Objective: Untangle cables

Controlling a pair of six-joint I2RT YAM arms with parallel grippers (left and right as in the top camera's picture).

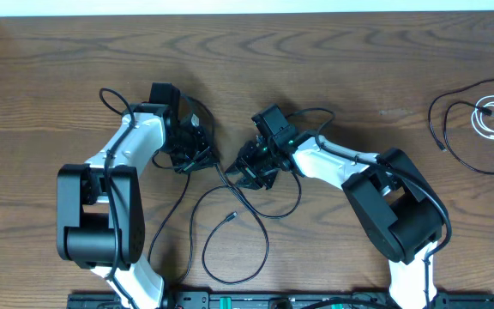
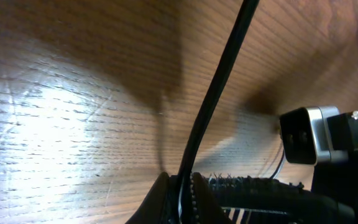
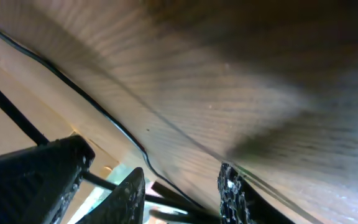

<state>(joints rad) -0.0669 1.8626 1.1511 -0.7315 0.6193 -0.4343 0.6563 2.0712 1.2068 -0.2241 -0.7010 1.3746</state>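
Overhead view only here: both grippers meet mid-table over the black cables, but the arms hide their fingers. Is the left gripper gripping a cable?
Observer: Yes. In the left wrist view the left gripper is shut on a black cable that runs out taut from between its fingers.
Operator: And the other one?
Observer: The right wrist view shows the right gripper with its fingers apart. A thin black cord runs toward that gap, and nothing looks clamped.
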